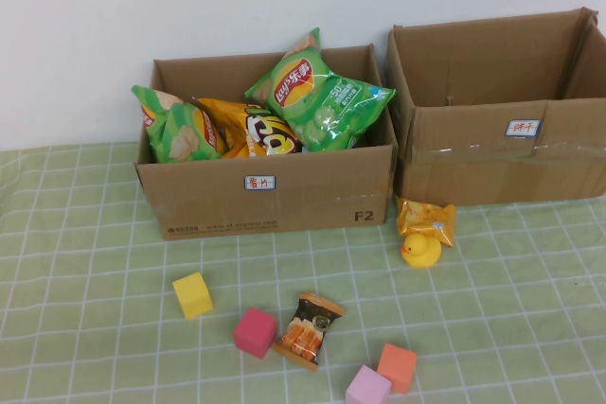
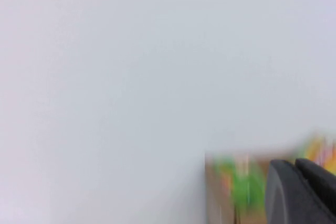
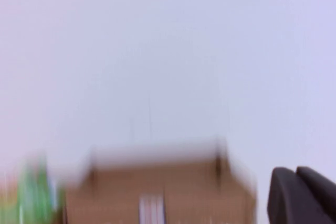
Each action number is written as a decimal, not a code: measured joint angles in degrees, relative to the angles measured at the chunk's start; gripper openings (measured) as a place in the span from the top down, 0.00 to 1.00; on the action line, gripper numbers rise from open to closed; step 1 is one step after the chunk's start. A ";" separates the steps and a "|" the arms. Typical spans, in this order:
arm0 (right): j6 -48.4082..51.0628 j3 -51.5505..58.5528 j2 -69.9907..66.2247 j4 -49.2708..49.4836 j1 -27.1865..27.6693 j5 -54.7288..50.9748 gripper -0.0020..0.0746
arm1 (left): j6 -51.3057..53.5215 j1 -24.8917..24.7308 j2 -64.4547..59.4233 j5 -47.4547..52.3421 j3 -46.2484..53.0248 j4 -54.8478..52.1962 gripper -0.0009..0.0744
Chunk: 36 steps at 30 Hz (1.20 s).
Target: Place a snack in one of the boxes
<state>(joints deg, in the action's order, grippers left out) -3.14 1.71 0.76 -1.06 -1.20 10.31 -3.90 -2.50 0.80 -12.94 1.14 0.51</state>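
Note:
Two cardboard boxes stand at the back of the green checked cloth. The left box (image 1: 265, 198) holds green chip bags (image 1: 317, 92) and an orange bag (image 1: 251, 128). The right box (image 1: 502, 153) looks empty. A small dark-and-orange snack packet (image 1: 308, 328) lies on the cloth in front. A yellow snack packet (image 1: 426, 219) leans by the right box. Neither arm shows in the high view. My left gripper (image 2: 294, 164) is shut and empty, facing a blurred box with a green bag (image 2: 242, 187). My right gripper (image 3: 295, 170) is shut and empty, facing a blurred brown box (image 3: 157, 187).
A yellow rubber duck (image 1: 421, 251) sits in front of the yellow packet. Foam cubes lie near the front: yellow (image 1: 192, 294), red (image 1: 255, 332), orange (image 1: 397, 366), lilac (image 1: 367, 387). A white wall stands behind the boxes.

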 joint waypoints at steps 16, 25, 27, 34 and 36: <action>-3.79 -0.10 0.14 0.07 0.00 31.20 0.98 | -0.65 0.00 0.00 -28.60 0.00 2.07 0.99; 9.41 -18.76 -1.80 5.17 0.00 -0.75 0.98 | -4.17 0.00 0.00 -4.28 -12.88 6.18 0.99; 11.23 -25.04 -5.66 5.52 0.00 -9.07 0.98 | -4.22 0.00 0.00 7.31 -19.07 3.68 0.99; 12.75 -34.52 -21.70 5.64 0.00 -22.77 0.98 | -4.32 0.00 -3.38 41.69 -31.15 -0.92 0.99; 13.53 -34.19 -26.30 5.15 0.00 -25.03 0.98 | -4.32 0.00 -4.31 43.87 -29.83 -1.03 0.99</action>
<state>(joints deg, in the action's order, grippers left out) 10.39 -32.47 -25.54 4.09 -1.20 -14.73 -8.22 -2.50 -3.51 30.93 -28.69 -0.52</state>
